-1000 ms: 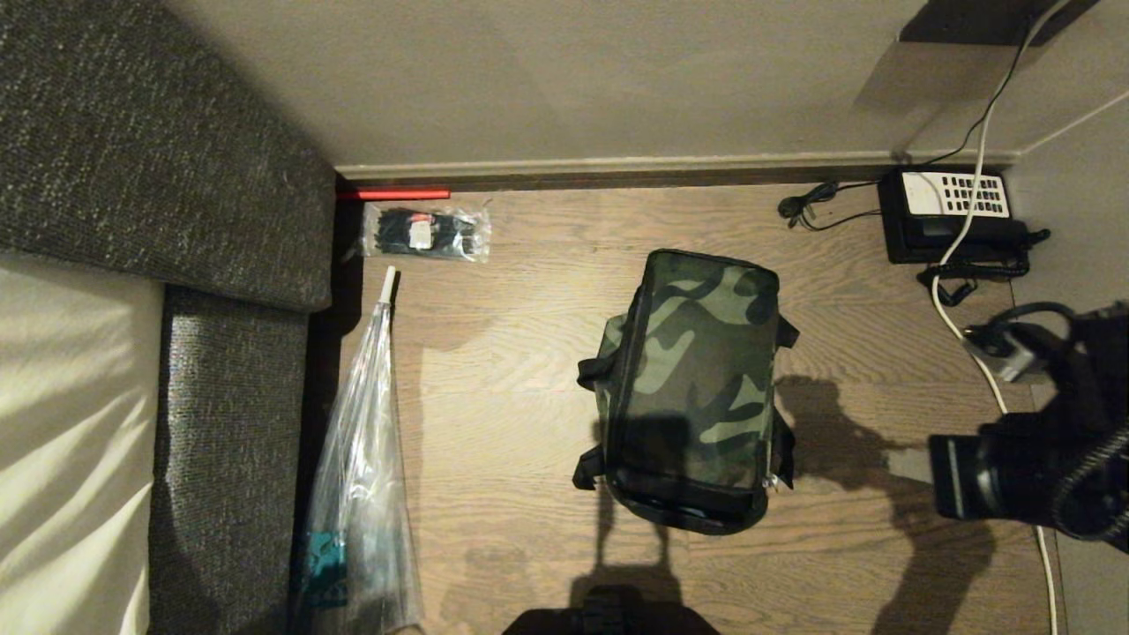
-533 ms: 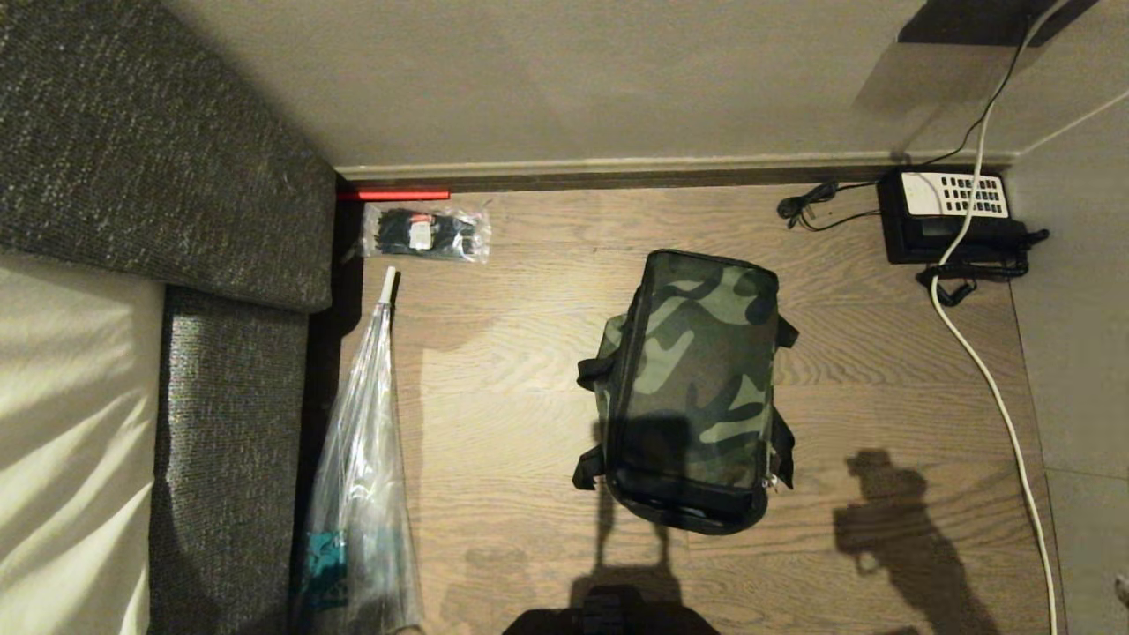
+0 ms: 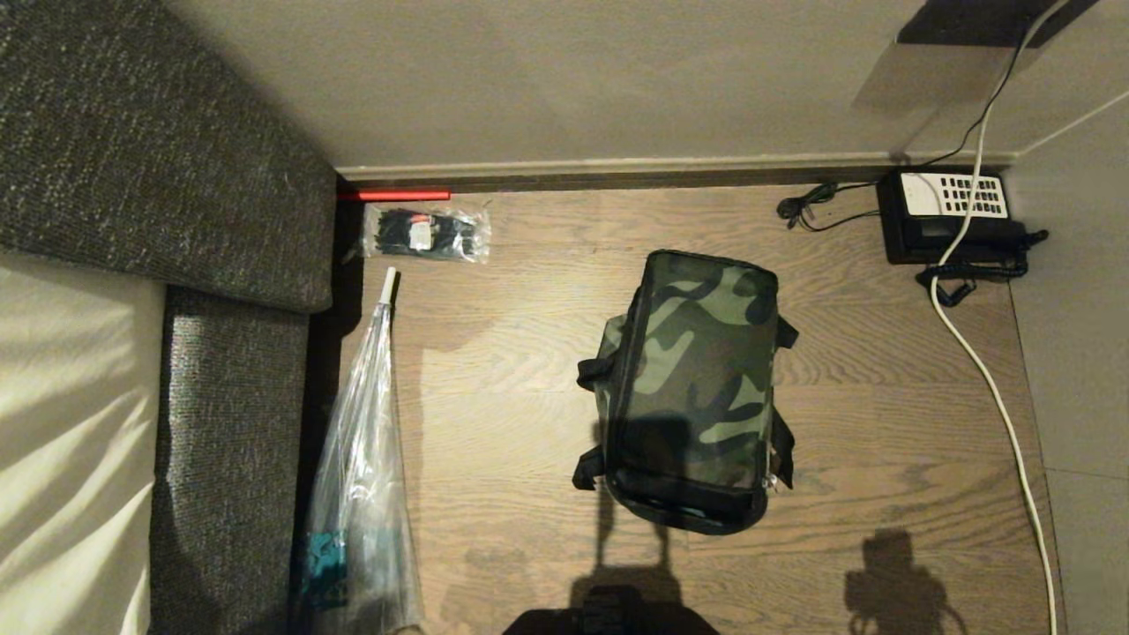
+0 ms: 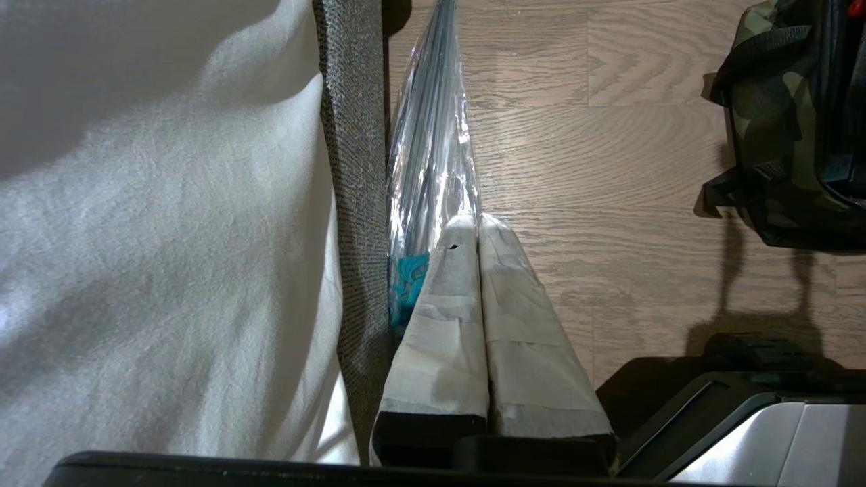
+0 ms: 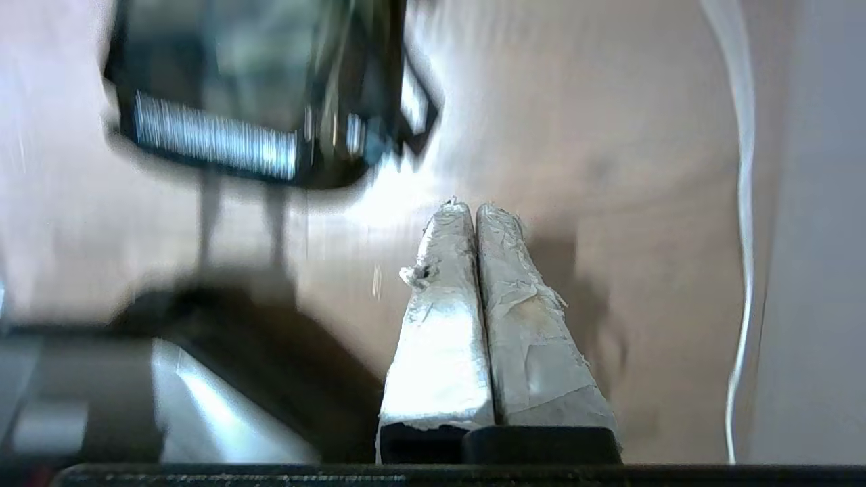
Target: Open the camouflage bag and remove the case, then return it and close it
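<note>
camouflage bag (image 3: 688,388) sits zipped mid-floor, long axis running away from robot toward wall. right gripper (image 5: 473,206) fingers pressed together, empty, off bag's right side. left gripper (image 4: 471,220) same deal, further left by umbrella (image 4: 429,142). case not visible, guessing inside. right arm looks nearer.

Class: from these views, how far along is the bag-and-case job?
Done or not begun, the views cannot tell: the bag sits shut on the floor, case unseen. In hand: nothing; the left gripper and right gripper have fingers together, empty, off the bag. If done, nothing remains.
</note>
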